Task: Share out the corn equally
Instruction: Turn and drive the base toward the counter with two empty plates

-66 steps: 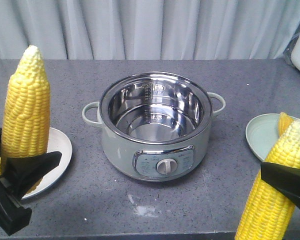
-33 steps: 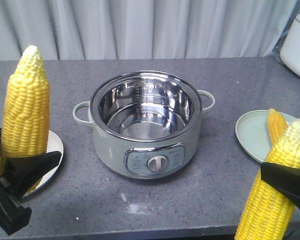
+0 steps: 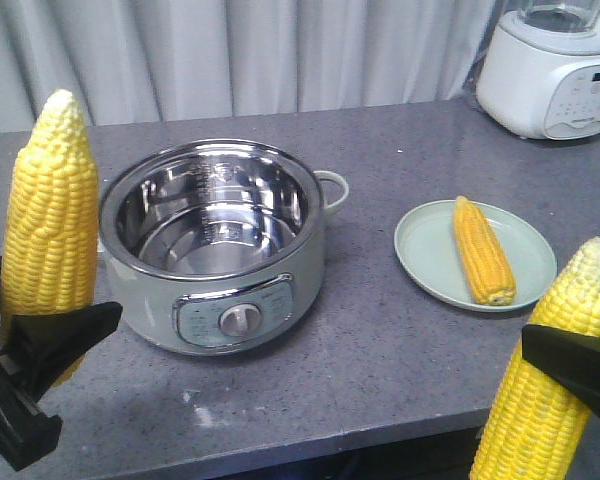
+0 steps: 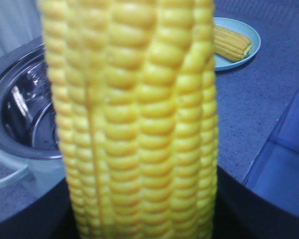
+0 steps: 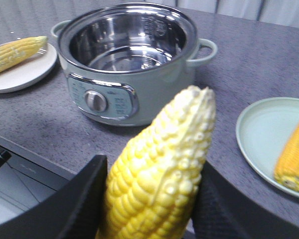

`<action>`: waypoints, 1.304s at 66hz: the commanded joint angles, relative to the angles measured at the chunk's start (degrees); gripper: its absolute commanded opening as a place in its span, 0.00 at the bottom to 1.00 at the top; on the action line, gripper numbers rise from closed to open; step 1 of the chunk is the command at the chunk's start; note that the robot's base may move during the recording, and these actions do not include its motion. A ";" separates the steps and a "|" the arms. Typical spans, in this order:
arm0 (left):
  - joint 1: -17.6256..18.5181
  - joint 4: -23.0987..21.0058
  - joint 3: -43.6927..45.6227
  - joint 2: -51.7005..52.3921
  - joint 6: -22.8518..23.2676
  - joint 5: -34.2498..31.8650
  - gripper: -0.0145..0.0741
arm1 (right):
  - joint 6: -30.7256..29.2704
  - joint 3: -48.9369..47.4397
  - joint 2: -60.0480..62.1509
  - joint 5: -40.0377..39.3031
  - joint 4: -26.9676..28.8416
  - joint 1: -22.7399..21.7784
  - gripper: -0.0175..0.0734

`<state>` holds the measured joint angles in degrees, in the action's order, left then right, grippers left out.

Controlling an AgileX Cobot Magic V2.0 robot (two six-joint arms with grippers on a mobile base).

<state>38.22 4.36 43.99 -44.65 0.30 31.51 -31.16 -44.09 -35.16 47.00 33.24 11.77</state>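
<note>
I'm looking at the empty cooker pot (image 3: 215, 250) sitting mid-table, flanked by a green plate (image 3: 430, 262) bearing an orange cob (image 3: 482, 250) and a white plate (image 5: 25, 74) bearing a pale cob (image 5: 15, 52). The left gripper (image 3: 25, 310) is clamping the left cob (image 3: 50, 210) upright and the right gripper (image 3: 580, 350) is clamping the right cob (image 3: 545, 400), probably one for each plate. Kernels are blocking most of the left wrist view.

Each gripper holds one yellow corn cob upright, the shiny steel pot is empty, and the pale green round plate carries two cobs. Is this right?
No: the pale green round plate carries only one orange-yellow corn cob, as the exterior front-facing view shows. The rest is right.
</note>
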 commanded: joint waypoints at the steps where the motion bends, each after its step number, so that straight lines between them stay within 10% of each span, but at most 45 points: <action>1: 0.07 -0.37 1.55 0.35 0.37 -4.45 0.58 | -0.39 -1.52 -0.09 -3.37 1.79 -0.15 0.45; 86: 0.07 -0.37 1.55 0.35 0.37 -4.45 0.58 | -0.39 -1.52 -0.09 -3.37 1.79 -0.15 0.45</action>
<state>38.22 4.36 43.99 -44.65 0.30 31.51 -31.16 -44.09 -35.16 47.00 33.24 11.77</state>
